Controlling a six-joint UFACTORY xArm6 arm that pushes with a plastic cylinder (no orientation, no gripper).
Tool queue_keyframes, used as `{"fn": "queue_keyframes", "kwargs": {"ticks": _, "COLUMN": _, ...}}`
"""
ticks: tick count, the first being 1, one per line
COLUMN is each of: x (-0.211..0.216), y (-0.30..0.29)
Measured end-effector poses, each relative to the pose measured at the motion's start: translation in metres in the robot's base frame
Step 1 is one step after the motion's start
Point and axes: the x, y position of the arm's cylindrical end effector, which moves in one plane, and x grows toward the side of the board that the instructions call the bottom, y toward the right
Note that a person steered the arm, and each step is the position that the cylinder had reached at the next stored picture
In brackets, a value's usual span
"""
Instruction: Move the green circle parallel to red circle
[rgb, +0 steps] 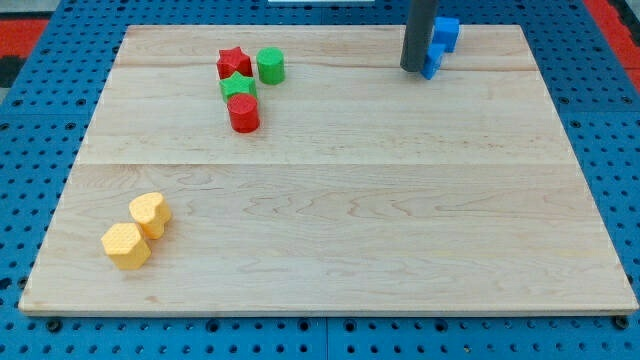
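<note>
The green circle (270, 66) is a short green cylinder near the view's top, left of centre. The red circle (244, 114) is a short red cylinder below and to the left of it. A red star (233, 63) sits just left of the green circle, and a green star (238, 87) lies between the red star and the red circle. My tip (413, 69) is at the view's top right, far to the right of the green circle, touching or right beside the blue blocks (439, 45).
Two yellow blocks, a heart (150, 213) and a hexagon (126, 245), lie at the view's bottom left. The wooden board (340, 220) rests on a blue pegboard surface.
</note>
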Motion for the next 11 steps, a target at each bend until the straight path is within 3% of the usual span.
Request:
{"fn": "queue_keyframes", "kwargs": {"ticks": 2, "x": 0.0, "y": 0.021}}
{"fn": "queue_keyframes", "kwargs": {"ticks": 3, "x": 0.0, "y": -0.022}}
{"fn": "queue_keyframes", "kwargs": {"ticks": 5, "x": -0.057, "y": -0.124}}
{"fn": "queue_keyframes", "kwargs": {"ticks": 6, "x": -0.05, "y": -0.192}}
{"fn": "queue_keyframes", "kwargs": {"ticks": 7, "x": -0.01, "y": -0.215}}
{"fn": "queue_keyframes", "kwargs": {"ticks": 10, "x": 0.063, "y": -0.083}}
{"fn": "queue_keyframes", "kwargs": {"ticks": 11, "x": 0.083, "y": -0.12}}
